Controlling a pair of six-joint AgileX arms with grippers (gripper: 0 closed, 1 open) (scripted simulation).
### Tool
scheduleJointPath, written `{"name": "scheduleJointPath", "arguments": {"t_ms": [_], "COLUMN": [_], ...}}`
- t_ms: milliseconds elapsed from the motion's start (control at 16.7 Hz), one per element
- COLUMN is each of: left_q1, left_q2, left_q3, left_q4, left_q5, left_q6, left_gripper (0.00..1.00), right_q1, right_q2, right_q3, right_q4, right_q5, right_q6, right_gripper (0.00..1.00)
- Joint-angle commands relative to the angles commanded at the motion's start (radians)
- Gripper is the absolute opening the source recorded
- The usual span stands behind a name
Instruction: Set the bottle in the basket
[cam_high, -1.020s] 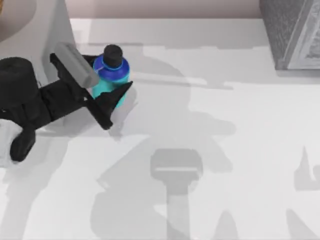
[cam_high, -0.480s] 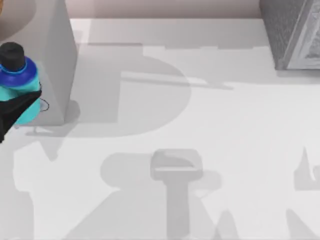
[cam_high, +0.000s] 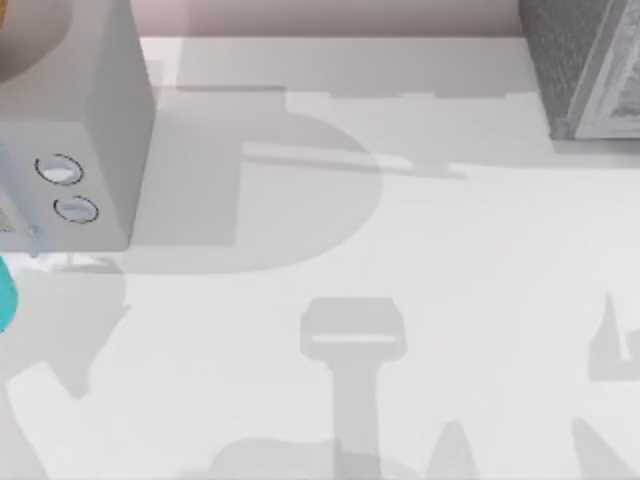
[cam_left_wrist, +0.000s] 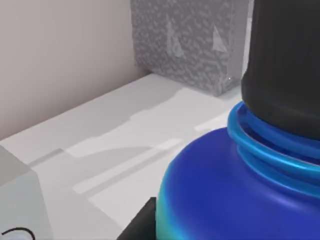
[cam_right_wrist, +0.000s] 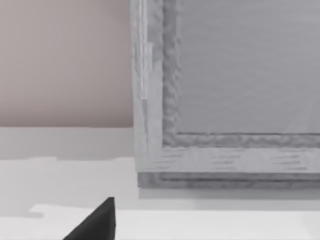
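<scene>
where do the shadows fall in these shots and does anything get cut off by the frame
Top view: soft grey shadows, arm-shaped, spread over the white table; the bottle is a turquoise sliver cropped at the left edge. Left wrist view: the bottle looms close, cap cropped by the frame. Right wrist view: a dark gripper tip is cut by the frame edge.

Worktop (cam_high: 450, 260): white, flat, crossed by soft grey shadows. Wall (cam_high: 330, 18): pale beige, along the far edge. Grey box (cam_high: 75, 120): far left, two round dials on its face. Speckled grey cabinet (cam_high: 585, 65): far right corner, framed front
</scene>
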Motion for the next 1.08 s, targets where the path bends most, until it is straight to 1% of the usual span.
{"name": "scheduleJointPath", "arguments": {"t_ms": [120, 240, 660, 840, 960, 1080], "left_q1": [0.047, 0.071, 0.069, 0.068, 0.068, 0.068], "left_q2": [-0.058, -0.087, -0.075, 0.014, 0.115, 0.24], "left_q3": [-0.006, -0.01, 0.004, 0.1, 0.216, 0.375], "left_q4": [-0.083, -0.123, -0.127, -0.137, -0.146, -0.156], "left_q5": [0.034, 0.051, 0.054, 0.07, 0.081, 0.091], "left_q6": [0.018, 0.027, 0.026, 0.005, -0.021, -0.055], "left_gripper": [0.0, 0.0, 0.0, 0.0, 0.0, 0.0], "right_q1": [0.0, 0.0, 0.0, 0.0, 0.0, 0.0], "right_q2": [0.0, 0.0, 0.0, 0.0, 0.0, 0.0], "right_q3": [0.0, 0.0, 0.0, 0.0, 0.0, 0.0], "right_q4": [0.0, 0.0, 0.0, 0.0, 0.0, 0.0], "right_q5": [0.0, 0.0, 0.0, 0.0, 0.0, 0.0], "right_q6": [0.0, 0.0, 0.0, 0.0, 0.0, 0.0], "right_gripper": [1.0, 1.0, 1.0, 1.0, 1.0, 1.0]}}
